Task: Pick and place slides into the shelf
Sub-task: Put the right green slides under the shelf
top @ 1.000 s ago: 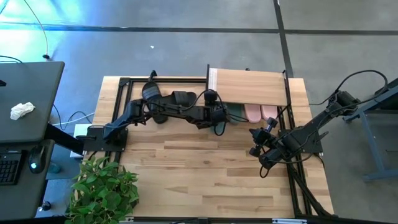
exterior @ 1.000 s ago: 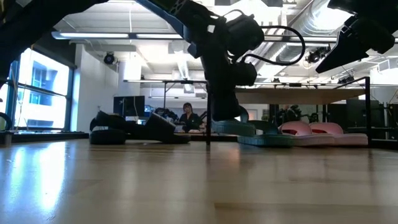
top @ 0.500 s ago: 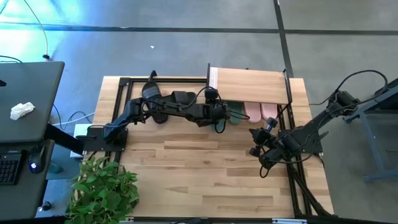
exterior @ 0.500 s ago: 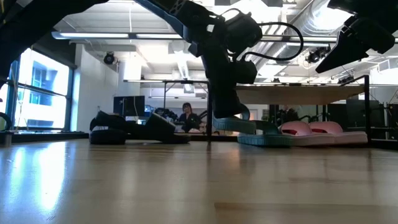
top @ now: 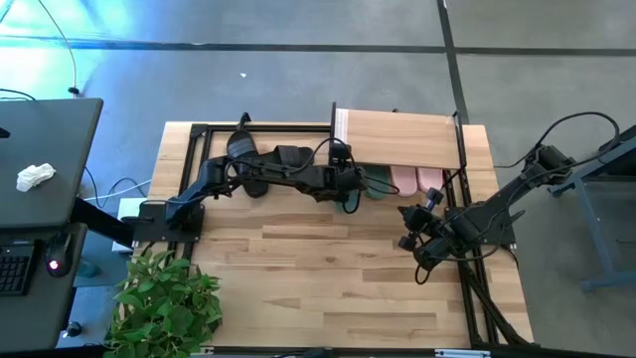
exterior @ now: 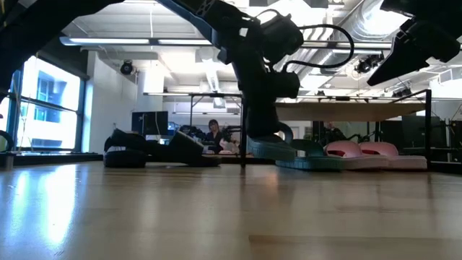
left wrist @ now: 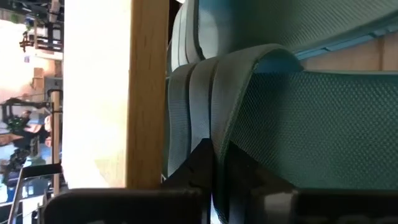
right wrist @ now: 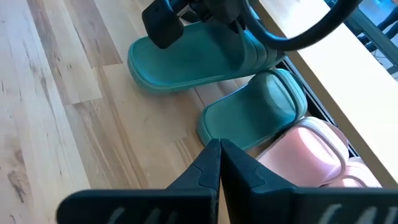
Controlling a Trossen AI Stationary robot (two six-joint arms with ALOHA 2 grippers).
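A: Nearest the low camera, what occupies the counter point(exterior: 216, 217)?

B: Bare wood planks. Beyond them the left end effector point(exterior: 263, 137) descends from above and is clamped narrow on the strap of one teal slide point(exterior: 273, 149), whose heel end sits slightly raised at the shelf's point(top: 397, 137) open front edge.

A: And in the wrist views?

B: The left wrist view shows the dark fingers point(left wrist: 208, 168) pinching that ribbed teal strap beside the shelf's pale plank edge. The right wrist view shows the held teal slide point(right wrist: 193, 59) and, just beside it, the second teal slide point(right wrist: 255, 115), toe under the plank, touching a pink slide point(right wrist: 305, 155).

A: The right arm?

B: The right end effector point(top: 419, 237) waits over the counter near the shelf's front right leg, its fingers point(right wrist: 217, 168) pressed together on nothing.

A: Farthest back?

B: The black slides point(exterior: 155, 153) lie left of the shelf; both pink slides point(exterior: 364, 154) rest under it.
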